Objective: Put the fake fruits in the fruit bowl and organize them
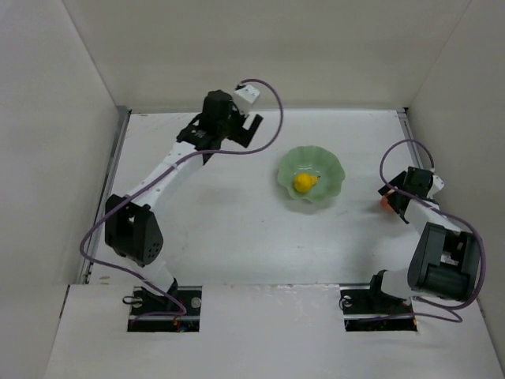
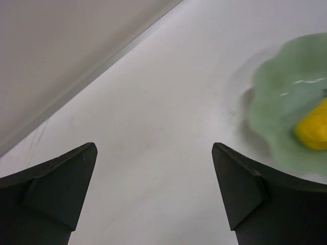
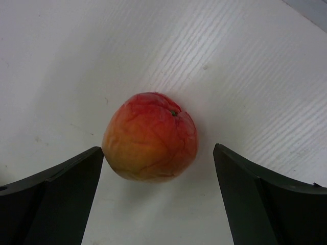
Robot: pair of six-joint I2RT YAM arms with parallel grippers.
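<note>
The pale green fruit bowl [image 1: 331, 175] sits right of the table's middle, with the yellow pear-shaped fruit [image 1: 304, 182] inside it. Both show at the right of the left wrist view, the bowl [image 2: 276, 97] and the yellow fruit [image 2: 312, 130]. My left gripper [image 1: 251, 129] is open and empty at the far side, left of the bowl. The orange-red peach [image 3: 150, 137] lies on the table near the right edge; only a sliver of it [image 1: 384, 202] shows in the top view. My right gripper [image 3: 158, 158] is open, its fingers on either side of the peach, not gripping it.
White walls enclose the table on the left, back and right. The right arm's base [image 1: 354, 301] stands at the near right, and the left arm's elbow [image 1: 132, 229] at the near left. Purple cables loop over both arms.
</note>
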